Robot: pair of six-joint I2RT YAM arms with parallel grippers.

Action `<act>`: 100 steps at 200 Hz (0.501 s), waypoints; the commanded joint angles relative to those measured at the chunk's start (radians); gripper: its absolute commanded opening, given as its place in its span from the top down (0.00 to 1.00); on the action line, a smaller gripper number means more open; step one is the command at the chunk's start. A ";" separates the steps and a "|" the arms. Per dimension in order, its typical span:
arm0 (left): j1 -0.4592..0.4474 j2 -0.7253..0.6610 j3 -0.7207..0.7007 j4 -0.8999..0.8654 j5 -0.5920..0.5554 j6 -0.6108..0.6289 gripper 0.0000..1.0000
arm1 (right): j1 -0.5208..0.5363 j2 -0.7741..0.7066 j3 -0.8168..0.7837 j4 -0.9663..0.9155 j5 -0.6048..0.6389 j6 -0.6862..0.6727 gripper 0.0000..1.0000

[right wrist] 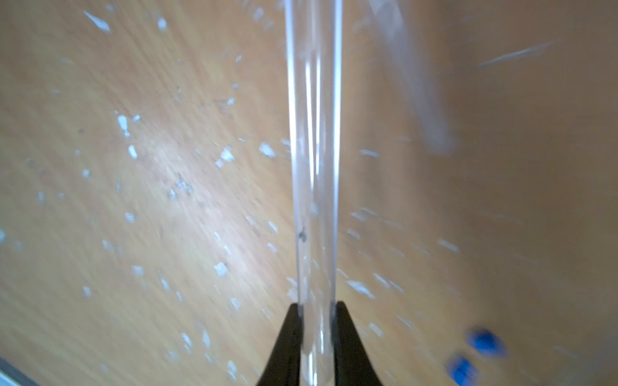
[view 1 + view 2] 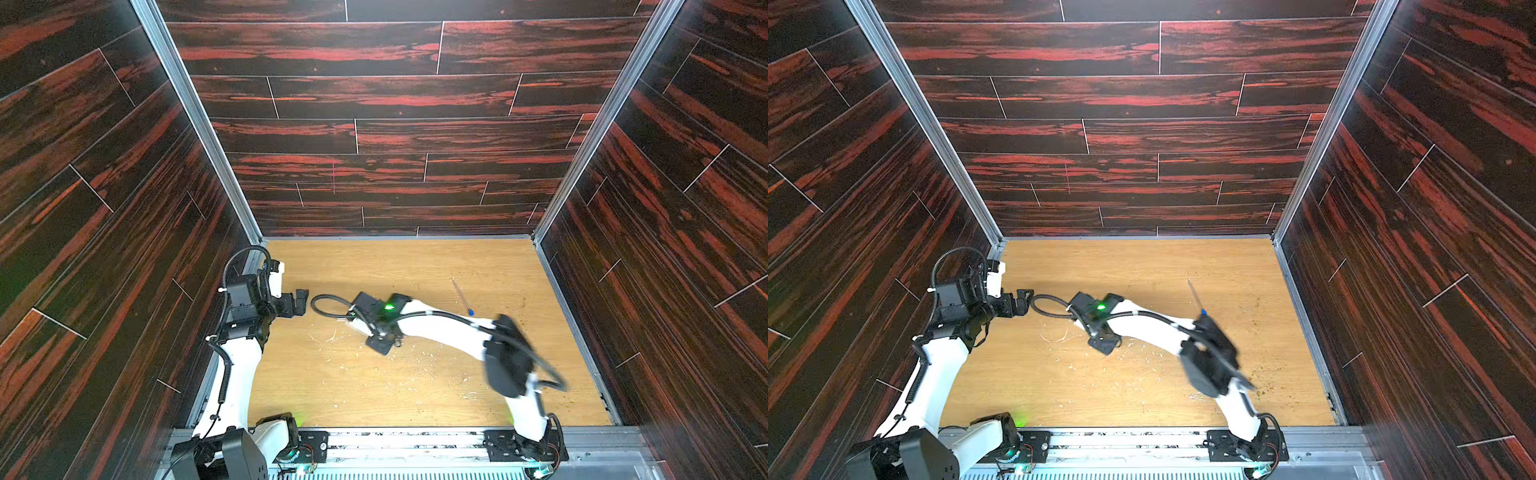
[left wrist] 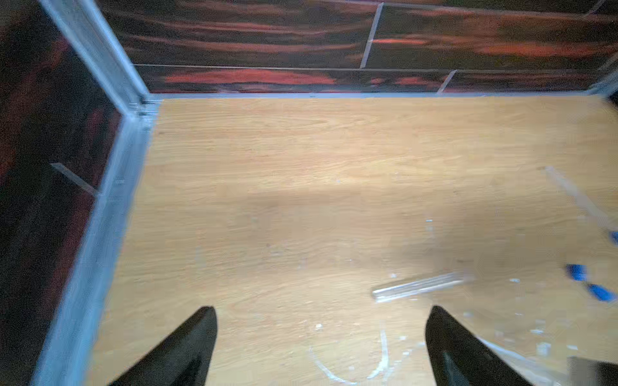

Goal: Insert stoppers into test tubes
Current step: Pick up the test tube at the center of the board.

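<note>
Two thin clear test tubes, three blue stoppers

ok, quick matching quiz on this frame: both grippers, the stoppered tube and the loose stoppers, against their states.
Things:
1. left gripper
2. right gripper
3. far test tube, beyond the right arm
4. two loose stoppers

States:
A. blue stopper in one end
B. shut on a clear test tube
C. open, empty
D. lying on the table, in no tube

Pairs: 1-C, 2-B, 3-A, 4-D
</note>
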 commanded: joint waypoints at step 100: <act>-0.105 0.064 0.041 -0.055 0.643 -0.068 0.01 | 0.026 -0.501 -0.493 0.554 0.361 -0.395 0.92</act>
